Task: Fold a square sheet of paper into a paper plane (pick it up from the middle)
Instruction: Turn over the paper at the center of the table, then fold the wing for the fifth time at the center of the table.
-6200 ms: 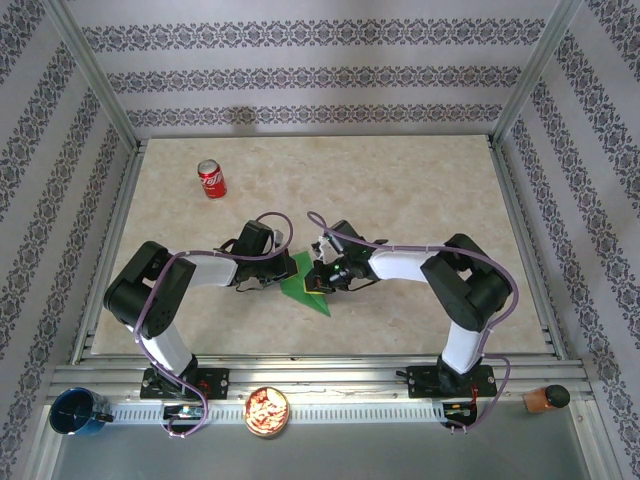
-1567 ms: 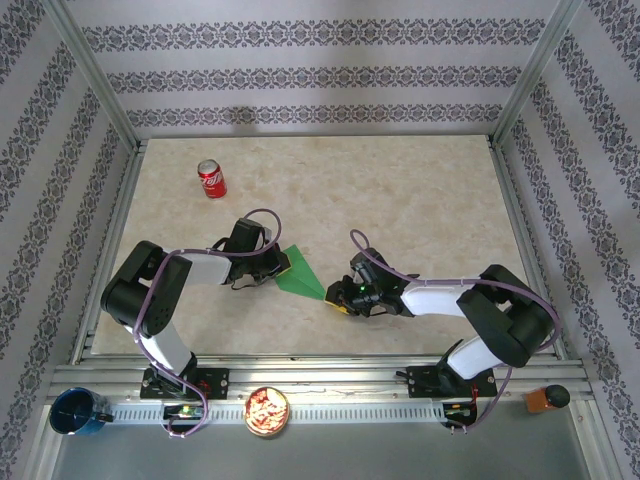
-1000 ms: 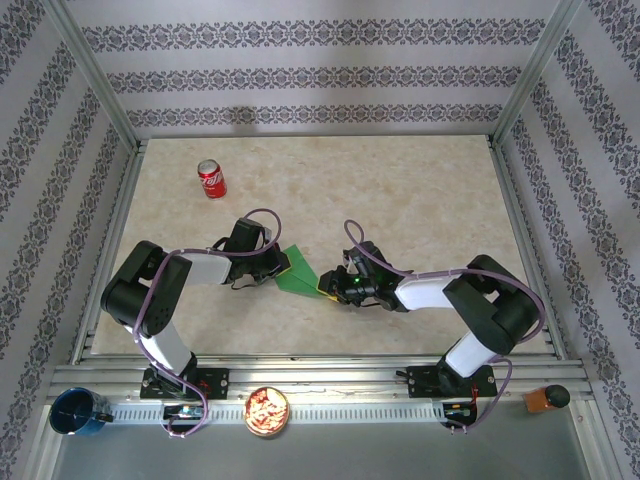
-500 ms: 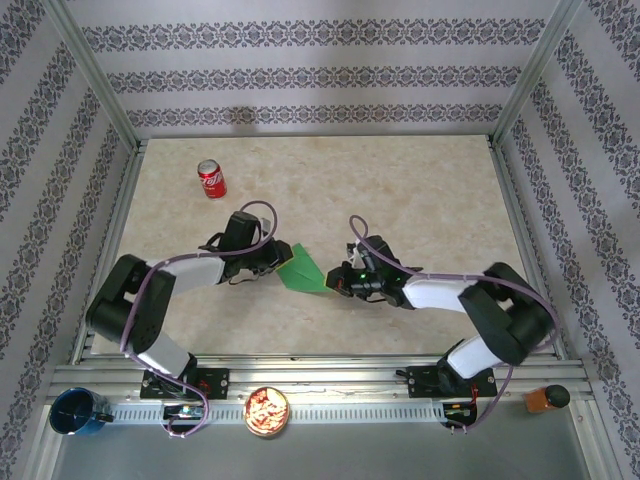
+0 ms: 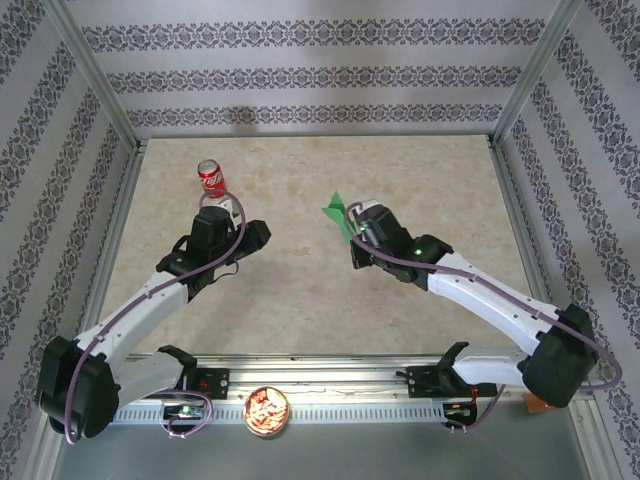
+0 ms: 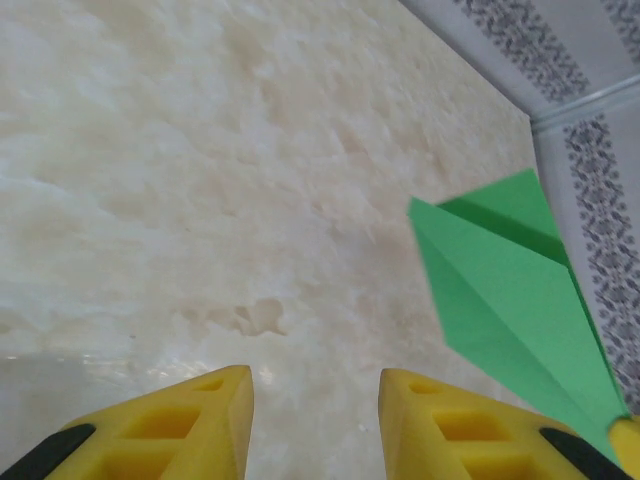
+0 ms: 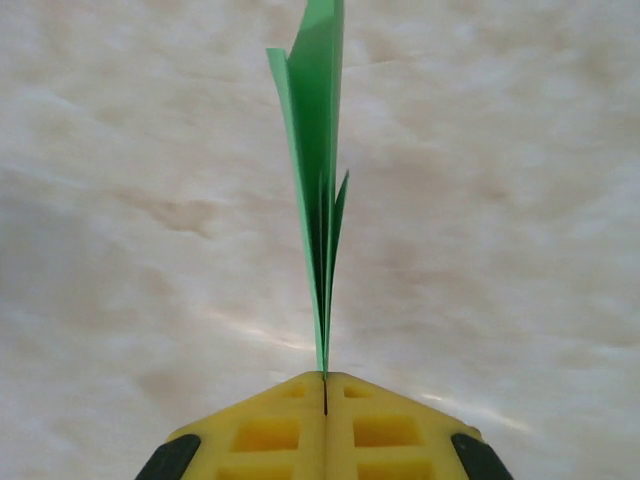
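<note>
The paper plane (image 5: 337,212) is a folded bright green dart, held off the table near the middle. My right gripper (image 5: 353,224) is shut on its narrow end. In the right wrist view the plane (image 7: 318,150) stands edge-on, its layers pinched between the closed yellow fingertips of the right gripper (image 7: 325,378). My left gripper (image 5: 258,233) hangs to the left of the plane, apart from it. In the left wrist view the left gripper (image 6: 315,385) is open with only bare table between its fingers, and the plane (image 6: 510,285) floats at the right.
A red soda can (image 5: 210,176) stands at the far left of the marble table (image 5: 420,170). A bowl of snacks (image 5: 267,410) sits on the front rail (image 5: 350,408). Metal frame posts (image 5: 100,85) and patterned walls close in the sides.
The left gripper opened, let go of the paper and drew back to the left. The right gripper stayed shut on the plane and carried it up and toward the far side.
</note>
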Robot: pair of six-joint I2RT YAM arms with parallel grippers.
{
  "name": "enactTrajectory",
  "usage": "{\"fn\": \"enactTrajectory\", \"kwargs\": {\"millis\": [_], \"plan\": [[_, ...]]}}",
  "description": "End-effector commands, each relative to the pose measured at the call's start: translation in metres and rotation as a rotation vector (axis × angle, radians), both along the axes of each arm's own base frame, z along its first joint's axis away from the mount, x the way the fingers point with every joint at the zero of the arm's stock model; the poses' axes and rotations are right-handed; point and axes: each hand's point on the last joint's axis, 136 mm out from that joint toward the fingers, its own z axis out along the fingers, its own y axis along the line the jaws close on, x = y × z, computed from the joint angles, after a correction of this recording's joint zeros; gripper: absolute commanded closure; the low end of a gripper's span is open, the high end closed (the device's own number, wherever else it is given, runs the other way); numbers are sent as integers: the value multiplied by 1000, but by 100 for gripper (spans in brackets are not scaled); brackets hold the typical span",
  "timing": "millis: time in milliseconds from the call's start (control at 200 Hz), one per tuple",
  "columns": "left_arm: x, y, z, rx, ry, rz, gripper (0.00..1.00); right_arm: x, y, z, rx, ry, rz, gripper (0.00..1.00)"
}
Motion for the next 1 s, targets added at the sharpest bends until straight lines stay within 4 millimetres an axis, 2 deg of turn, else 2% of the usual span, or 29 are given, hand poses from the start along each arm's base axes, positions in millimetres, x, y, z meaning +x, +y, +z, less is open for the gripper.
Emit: {"fn": "enactTrajectory", "kwargs": {"millis": [0,130,220,410,480,545,640,675,704,759,889,994], "plan": [[-9,31,-20,106,41,107,62,2,-59,-2,-554,-58,-27,100],[-10,37,-22,96,46,137,61,6,-43,-25,-692,-36,86,100],[-12,39,-26,102,61,140,61,-1,-15,-43,-723,-14,203,100],[-14,43,-32,81,78,160,60,-42,55,-84,-746,56,459,100],[-14,46,-32,71,79,171,59,-57,75,-95,-712,91,507,94],[-13,47,-33,56,81,178,59,-75,93,-104,-625,145,563,87],[-12,44,-32,31,90,156,59,-88,108,-108,-483,210,576,77],[-12,41,-30,23,91,146,59,-92,114,-106,-408,239,570,70],[-11,39,-31,17,94,137,59,-93,117,-104,-339,256,554,60],[-11,36,-34,4,102,125,59,-90,122,-97,-205,274,503,53],[-8,23,-38,-38,121,78,63,-79,133,-81,252,393,396,52],[-6,7,-44,-80,157,12,72,-58,127,-80,527,490,268,66]]}}
